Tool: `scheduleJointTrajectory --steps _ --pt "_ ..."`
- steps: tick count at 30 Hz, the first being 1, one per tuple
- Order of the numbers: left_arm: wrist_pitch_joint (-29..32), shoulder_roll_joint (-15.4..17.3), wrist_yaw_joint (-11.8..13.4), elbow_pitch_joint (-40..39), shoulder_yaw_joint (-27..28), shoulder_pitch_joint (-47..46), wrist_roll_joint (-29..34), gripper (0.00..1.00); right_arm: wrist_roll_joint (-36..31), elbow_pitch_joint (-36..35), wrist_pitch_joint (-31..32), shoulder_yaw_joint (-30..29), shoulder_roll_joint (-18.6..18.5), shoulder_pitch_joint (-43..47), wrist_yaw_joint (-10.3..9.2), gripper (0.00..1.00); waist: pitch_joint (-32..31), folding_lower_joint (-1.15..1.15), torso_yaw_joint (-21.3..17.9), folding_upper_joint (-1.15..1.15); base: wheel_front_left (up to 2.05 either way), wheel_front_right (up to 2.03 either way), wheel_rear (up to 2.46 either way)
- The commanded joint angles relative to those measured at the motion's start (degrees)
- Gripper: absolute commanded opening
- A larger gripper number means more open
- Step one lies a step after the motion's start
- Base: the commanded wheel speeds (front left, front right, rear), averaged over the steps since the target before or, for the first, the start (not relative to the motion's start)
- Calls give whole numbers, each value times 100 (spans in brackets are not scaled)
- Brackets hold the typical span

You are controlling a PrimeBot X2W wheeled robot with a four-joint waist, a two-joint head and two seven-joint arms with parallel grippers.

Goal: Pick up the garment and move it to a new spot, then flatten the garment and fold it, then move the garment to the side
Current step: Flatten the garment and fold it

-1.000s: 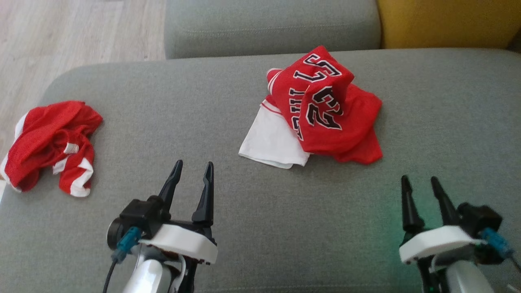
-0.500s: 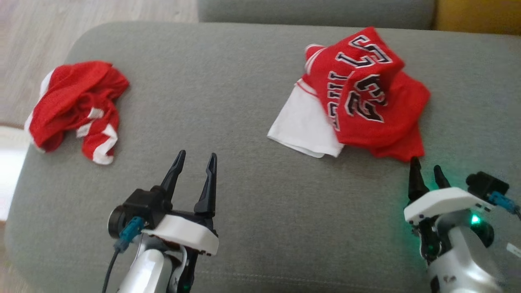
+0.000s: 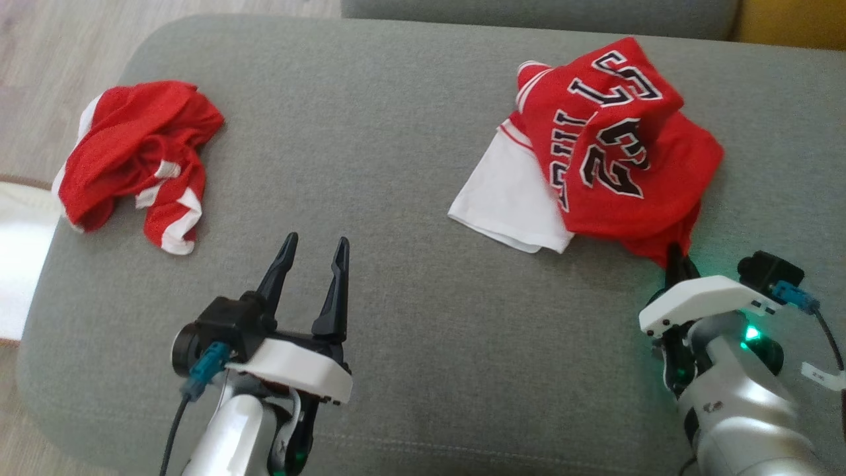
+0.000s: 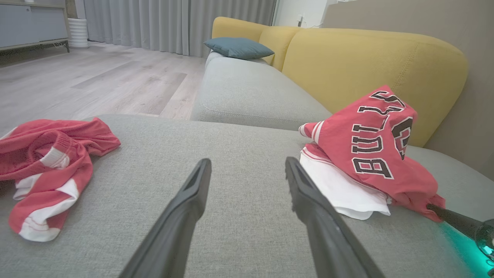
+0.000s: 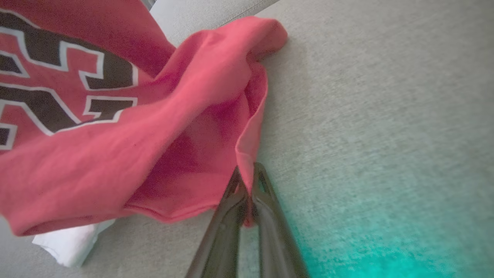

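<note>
Head view: the jersey [image 3: 615,152] lies heaped toward the far right corner of the grey seat [image 3: 410,317], partly on top of a white cloth [image 3: 512,201]. Red shorts [image 3: 135,155] lie crumpled at the seat's left edge, well apart. The left gripper [image 3: 315,241] hovers over the near middle of the seat, fingers spread, holding nothing. The right gripper [image 3: 675,251] is at the jersey's near hem; its jaw state cannot be read here. Left wrist view: the left fingers stand parted over bare seat, and the right gripper's tip touches the jersey's lowest corner. Right wrist view: the right jaws are pinched together on a thin fold of the jersey's hem, with red cloth caught between them. Judgement: the step in hand is the pick-up, with the grasp made and the pull not yet begun. The next move calls for a low pull toward the seat's right edge to spread the jersey flat there, still partly over the white cloth. The pinch is narrow and may slip. No container is present; the seat alone carries the clothes.
</note>
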Motion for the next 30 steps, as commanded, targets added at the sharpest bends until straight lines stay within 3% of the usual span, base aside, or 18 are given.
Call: scheduleJointTrajectory --steps 1,5,13,18,23,24,25,30 --pt "-32 18 22 -172 236 -205 48 100 -146 -42 -81 97 23 -96 -4 0 -73 0 -87 0 0 0 0" --pt "-32 18 42 -173 257 -152 11 100 -643 -369 -98 -345 -51 36 -4 0 -228 0 -278 0 0 0 0" --pt "-32 18 122 -201 227 1 -92 100 -2061 -1706 -101 -1866 -375 817 -4 0 -538 0 -627 0 0 0 0" --pt "-32 18 162 -231 193 78 -145 100 -2944 -2738 187 -2810 -211 1131 -4 0 -618 0 -788 0 0 0 0" --pt "-32 18 171 -228 138 82 -173 100 -3341 -3580 627 -3292 -6 1302 -4 0 -632 0 -850 0 0 0 0" --pt "-32 18 171 -223 130 76 -177 100 -3381 -3677 679 -3320 8 1330 -4 24 -634 0 -853 0 0 0 0" --pt "-32 18 169 -217 118 69 -180 100 -3387 -3739 722 -3315 15 1357 -4 100 -636 0 -848 0 0 0 0" --pt "-32 18 143 -179 94 44 -177 100 -3025 -3774 556 -2922 21 1463 -4 100 -671 0 -777 0 0 0 0"
